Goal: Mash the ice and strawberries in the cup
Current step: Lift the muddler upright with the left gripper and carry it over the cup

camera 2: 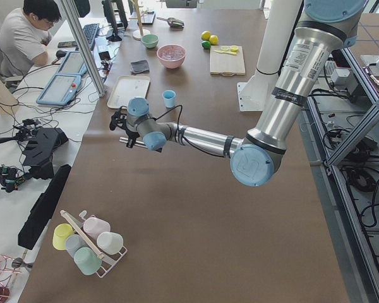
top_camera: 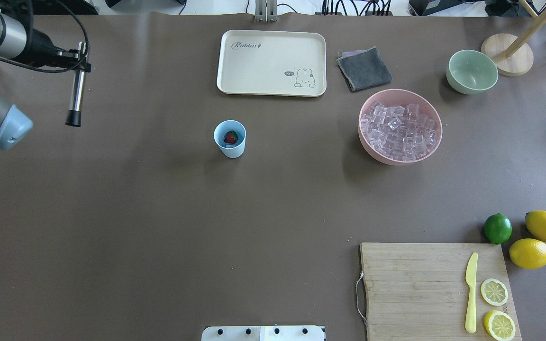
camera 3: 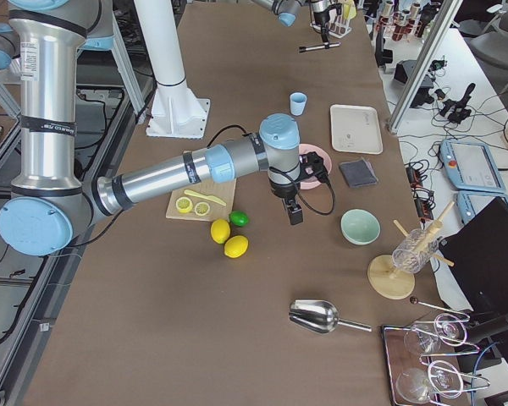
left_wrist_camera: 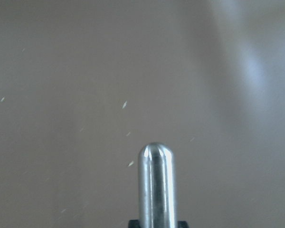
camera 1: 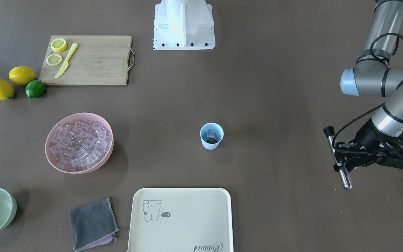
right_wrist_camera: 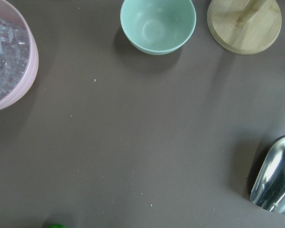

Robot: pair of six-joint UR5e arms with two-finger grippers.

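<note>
The left gripper is squeezing a metal stick tight. It is hanging over the table, far off to the side of the cup. The cup is standing by itself in the middle, with the strawberry and a bit of ice sitting inside.

Nothing is holding the cup. It is looking small and light, so the stick could be bumping the rim on the way in and tipping it over. The ice is looking slippery, so a hard push could be making a cube jump out.

The right gripper is hanging far away, near the pink bowl. The pictures are showing that it is wide open.

The table is wearing a smooth brown cover, with tiny crumbs lying on it. A person is sitting at a desk past the table's end.
</note>
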